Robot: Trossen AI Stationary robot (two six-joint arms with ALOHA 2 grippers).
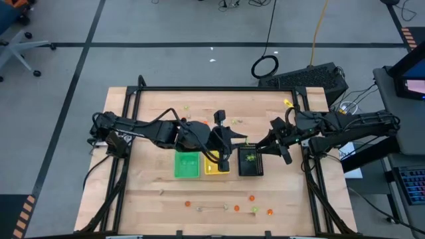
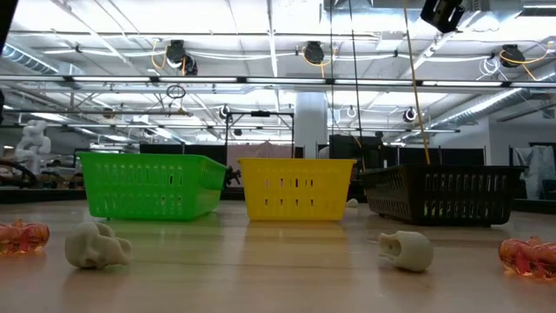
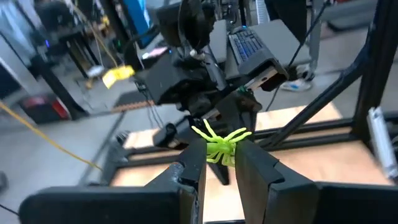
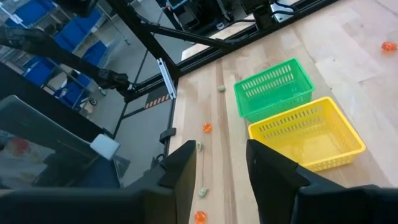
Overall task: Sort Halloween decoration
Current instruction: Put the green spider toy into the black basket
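Decoration: 1 green spider (image 3: 219, 144) in left claw (image 3: 221, 163) (3 trays).

3 baskets stand in a row on the table (image 2: 261, 278): green basket (image 2: 149, 184), yellow basket (image 2: 296, 188), black basket (image 2: 443, 195). In front lie 2 pale skulls (image 2: 95, 244) and 2 orange trinkets (image 2: 528, 256) at the edges.

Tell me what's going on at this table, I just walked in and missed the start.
The robot is sorting small Halloween trinkets into trays. The left gripper holds a yellow-green spider pinched between its fingers, raised above the table. The right gripper hangs open and empty near the black tray. The green tray sits alongside; orange trinkets lie loose on the table.
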